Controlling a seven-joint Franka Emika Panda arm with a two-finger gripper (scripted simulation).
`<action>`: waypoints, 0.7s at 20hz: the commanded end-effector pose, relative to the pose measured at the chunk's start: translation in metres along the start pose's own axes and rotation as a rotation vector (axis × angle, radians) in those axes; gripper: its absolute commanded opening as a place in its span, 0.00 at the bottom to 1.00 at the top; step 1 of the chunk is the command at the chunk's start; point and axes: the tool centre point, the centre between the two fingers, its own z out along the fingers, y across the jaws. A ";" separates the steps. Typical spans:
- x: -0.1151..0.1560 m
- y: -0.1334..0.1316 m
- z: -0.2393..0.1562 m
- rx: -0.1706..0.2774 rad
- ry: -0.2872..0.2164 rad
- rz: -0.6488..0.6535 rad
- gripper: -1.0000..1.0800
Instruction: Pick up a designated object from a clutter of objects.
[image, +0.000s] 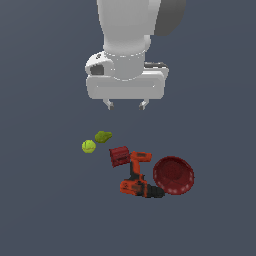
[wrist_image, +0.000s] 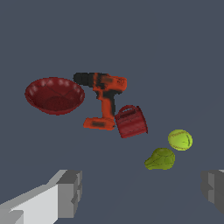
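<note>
Gripper (image: 125, 104) hangs above the clutter, jaws spread, holding nothing. Red bowl (image: 173, 175) sits at the exterior view's right, apparently touching the drill (image: 137, 179). Nothing lifted; reach, grasp and lift remain.

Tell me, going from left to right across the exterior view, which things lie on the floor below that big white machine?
Yellow-green ball → green lumpy piece → small dark red ribbed mug → orange-red and black power drill → round, glossy dark red bowl. The open gripper hangs above them.
</note>
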 end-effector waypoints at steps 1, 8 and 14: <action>0.000 0.000 0.000 0.000 0.000 0.000 0.62; 0.003 -0.005 -0.004 0.003 0.014 -0.017 0.62; 0.005 -0.007 -0.002 0.002 0.011 -0.020 0.62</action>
